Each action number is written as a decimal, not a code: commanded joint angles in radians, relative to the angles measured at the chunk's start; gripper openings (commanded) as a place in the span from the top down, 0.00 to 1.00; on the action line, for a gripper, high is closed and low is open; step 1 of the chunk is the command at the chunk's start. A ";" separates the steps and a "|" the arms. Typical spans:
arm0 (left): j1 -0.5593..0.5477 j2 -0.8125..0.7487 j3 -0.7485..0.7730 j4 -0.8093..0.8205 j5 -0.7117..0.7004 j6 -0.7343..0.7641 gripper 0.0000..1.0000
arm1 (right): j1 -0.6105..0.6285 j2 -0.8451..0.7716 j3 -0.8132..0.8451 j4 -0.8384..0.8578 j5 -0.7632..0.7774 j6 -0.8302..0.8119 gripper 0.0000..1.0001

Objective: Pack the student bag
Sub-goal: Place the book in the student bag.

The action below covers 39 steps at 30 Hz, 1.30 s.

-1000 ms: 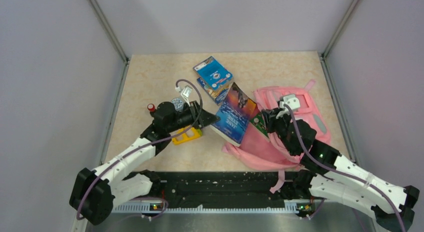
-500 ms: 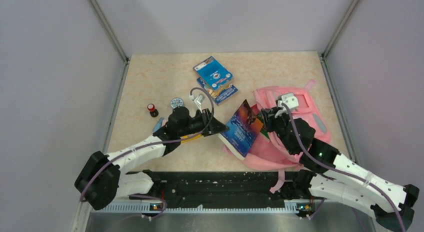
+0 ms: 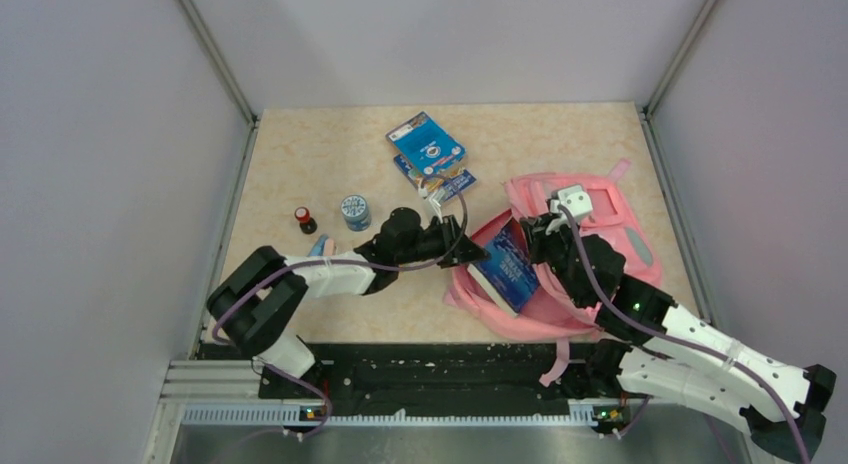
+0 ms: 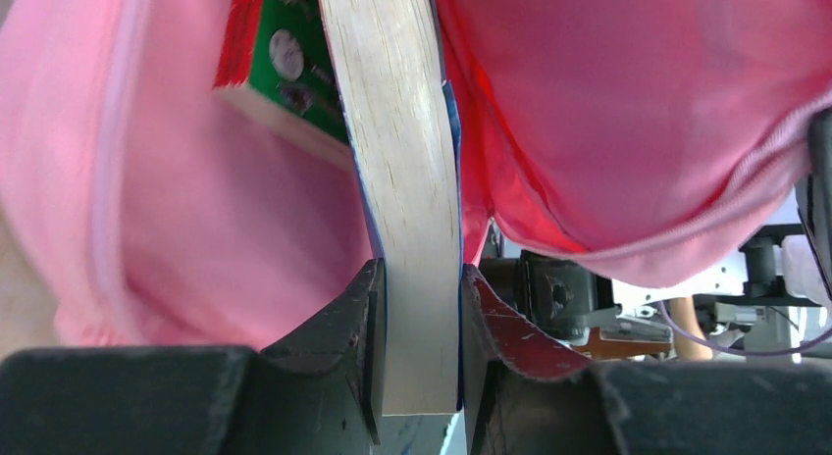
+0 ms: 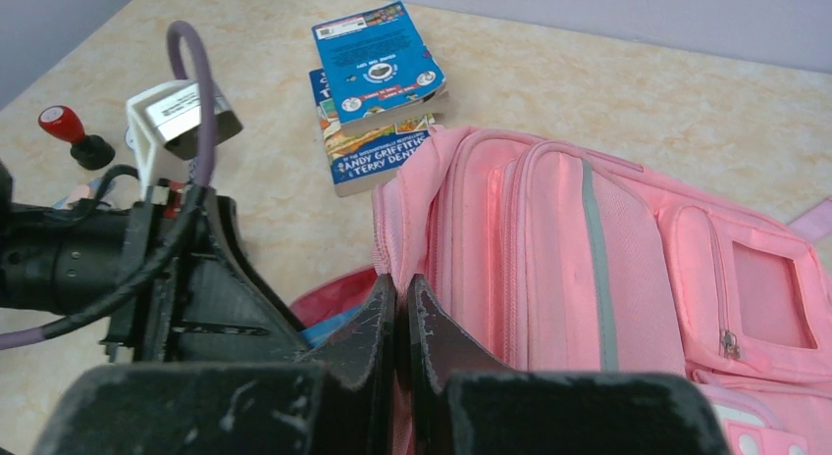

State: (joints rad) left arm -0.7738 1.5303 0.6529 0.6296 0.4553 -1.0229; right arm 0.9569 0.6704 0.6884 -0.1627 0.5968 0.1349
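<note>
1. The student bag (image 3: 600, 219) lies on the right half of the table (image 3: 300, 154), close to its right edge. Its front pockets and a grey strip face up, and its mouth is turned toward the left.
2. The right gripper (image 5: 400, 298) is closed tight on the pink rim of the bag's mouth, with fabric pinched between its 2 fingers and the rim lifted off the surface.
3. The left gripper (image 4: 420, 278) clamps a thick paperback book (image 4: 402, 180), with 1 finger on each cover. The jaws are only as far apart as the block of pages.
4. The far end of the book is inside the mouth of the bag. In the left wrist view, pink fabric closes in on both sides of it. From above, its blue cover shows tilted within the opening.
5. A green and red book (image 4: 285, 53) sits deeper inside the bag, just beside the held one.
6. 2 stacked books (image 3: 430, 154), the upper one blue, lie near the middle of the far edge, apart from the bag.
7. A red-topped stamp (image 3: 304, 219) and a small round blue-and-white tin (image 3: 353, 210) stand toward the left edge, well apart from the bag.
</note>
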 commanded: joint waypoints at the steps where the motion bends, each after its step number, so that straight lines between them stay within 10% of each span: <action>1: -0.053 0.088 0.178 0.165 -0.020 0.066 1.00 | -0.009 -0.003 0.068 0.124 0.010 -0.006 1.00; 21: -0.182 0.428 0.523 0.015 -0.263 0.227 0.98 | -0.008 0.010 0.040 0.145 0.026 -0.024 1.00; 28: -0.181 0.324 0.444 -0.042 -0.321 0.290 0.39 | -0.009 -0.006 0.033 0.144 0.024 -0.023 1.00; 39: -0.139 0.005 0.203 -0.223 -0.492 0.347 0.18 | -0.009 -0.031 0.030 0.137 0.020 -0.016 1.00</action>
State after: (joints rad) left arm -0.9382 1.6665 0.9443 0.4576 0.0742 -0.7242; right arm 0.9565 0.6762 0.6880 -0.1287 0.6285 0.1158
